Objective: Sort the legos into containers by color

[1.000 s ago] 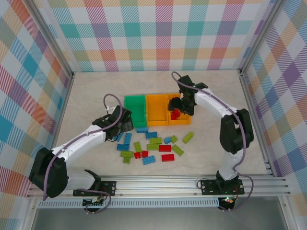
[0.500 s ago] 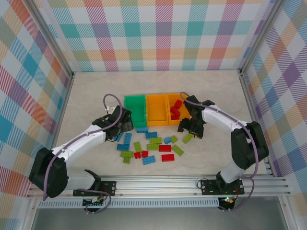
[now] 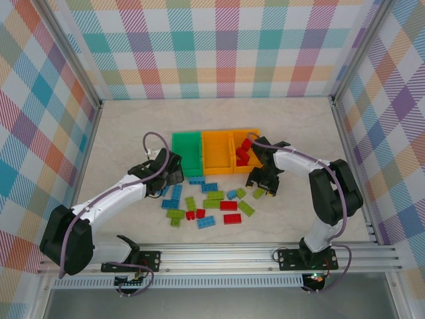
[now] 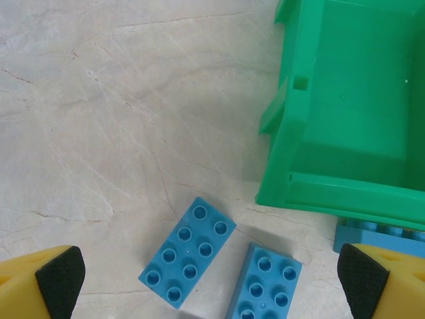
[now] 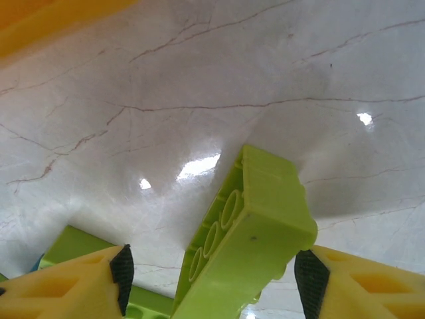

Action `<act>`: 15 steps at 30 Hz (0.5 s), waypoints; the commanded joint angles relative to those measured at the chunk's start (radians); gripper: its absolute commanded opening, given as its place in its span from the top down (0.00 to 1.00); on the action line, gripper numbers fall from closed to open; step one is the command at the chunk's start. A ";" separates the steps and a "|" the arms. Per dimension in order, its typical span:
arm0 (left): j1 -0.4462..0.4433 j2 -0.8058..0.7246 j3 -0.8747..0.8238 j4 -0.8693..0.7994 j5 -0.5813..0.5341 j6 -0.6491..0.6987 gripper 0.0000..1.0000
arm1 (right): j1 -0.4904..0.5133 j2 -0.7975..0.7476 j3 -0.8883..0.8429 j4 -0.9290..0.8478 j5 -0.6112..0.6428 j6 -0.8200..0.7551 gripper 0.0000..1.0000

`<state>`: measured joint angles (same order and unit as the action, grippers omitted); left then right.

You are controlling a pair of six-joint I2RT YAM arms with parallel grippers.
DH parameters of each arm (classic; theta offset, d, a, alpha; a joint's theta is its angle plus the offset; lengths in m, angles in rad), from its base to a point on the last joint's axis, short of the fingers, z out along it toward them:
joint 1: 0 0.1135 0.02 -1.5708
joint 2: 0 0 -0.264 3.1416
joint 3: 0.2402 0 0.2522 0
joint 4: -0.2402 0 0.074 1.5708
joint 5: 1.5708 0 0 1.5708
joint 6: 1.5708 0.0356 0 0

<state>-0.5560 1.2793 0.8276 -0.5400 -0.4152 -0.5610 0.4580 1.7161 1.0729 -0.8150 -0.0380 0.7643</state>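
I log, from my screens:
- walls [image 3: 226, 46]: pastel plaid.
- table [image 3: 133, 126]: cream marble with thin brown veining.
- containers [image 3: 186, 151]: one green, two orange.
- legos [image 3: 228, 205]: blue, lime green and red.
- left gripper [image 4: 212, 282]: yellow fingers [image 4: 26, 286] with black pads [image 4: 63, 282].
- arms [image 3: 113, 196]: white with black joints.

Illumination is bright, even and diffuse, coming from overhead. In the top view the pale marble-patterned counter [image 3: 133, 133] is evenly lit, shadows are faint and soft-edged, and focus is sharp across the frame.

In the right wrist view, small white glare spots lie on the glossy counter near the lime green studded plastic brick [image 5: 252, 226]. The brick throws a soft grey shadow and is slightly soft at close range.

In the left wrist view the green open-topped plastic bin [image 4: 345, 100] shows crisp detail, with a thin dark shadow along its base.
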 commanded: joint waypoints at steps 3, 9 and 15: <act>-0.015 -0.033 -0.020 0.005 -0.034 -0.004 0.00 | 0.002 0.036 -0.022 0.008 0.017 0.011 0.43; -0.015 -0.045 -0.026 -0.001 -0.042 -0.007 0.00 | 0.003 0.035 -0.044 0.030 0.015 0.029 0.63; -0.015 -0.066 -0.038 -0.003 -0.055 -0.012 0.00 | 0.041 -0.058 0.027 -0.027 0.072 0.017 0.80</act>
<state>-0.5560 1.2385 0.8028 -0.5407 -0.4397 -0.5613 0.4744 1.7229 1.0489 -0.8062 0.0029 0.7784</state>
